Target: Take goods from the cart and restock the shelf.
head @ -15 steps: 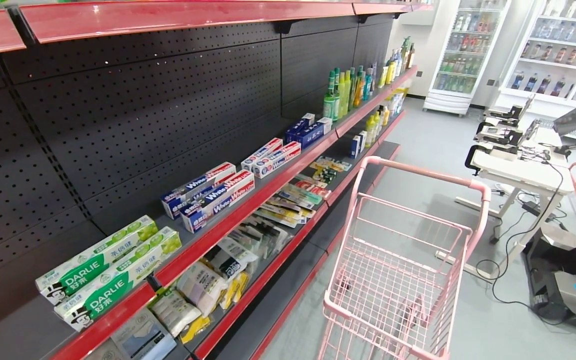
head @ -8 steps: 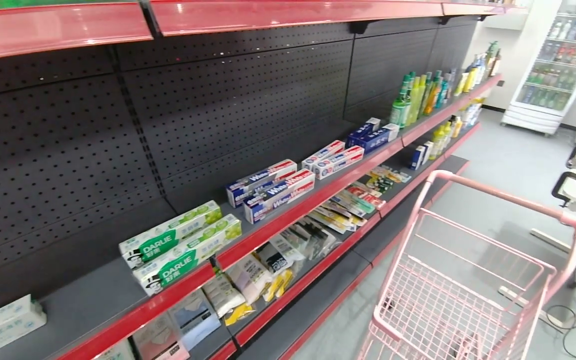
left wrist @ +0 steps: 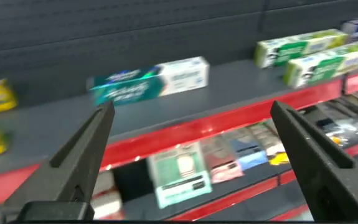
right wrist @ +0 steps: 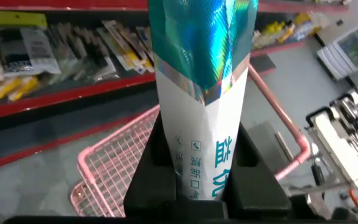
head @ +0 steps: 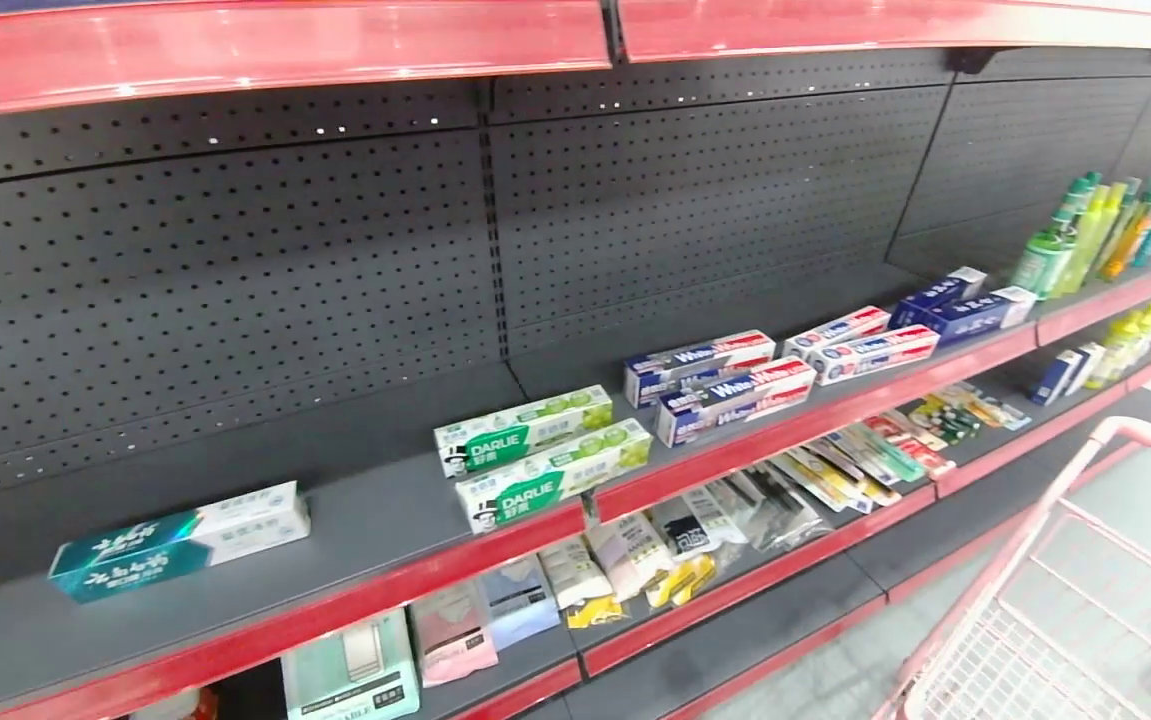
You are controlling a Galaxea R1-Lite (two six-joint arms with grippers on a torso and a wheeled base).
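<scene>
Toothpaste box, teal foil at one end and white at the other, stands upright in the right hand, pinched on both sides by its black fingers. It is held out over the aisle, above the pink wire cart, which sits on the floor in front of the shelf. The left hand is spread wide with nothing between its fingers, and it faces the red front edge of the shelf. On the grey shelf board a matching box of teal and white lies flat on its long side, well apart from the rest. Further along to the right lie two green boxes side by side, then a pair of blue, white and red boxes, a second such pair, and some dark blue boxes. Green and yellow bottles stand upright at the far right end. The lower shelf carries flat packets laid overlapping in a row, and from the head view one corner of the cart shows at the lower right.
</scene>
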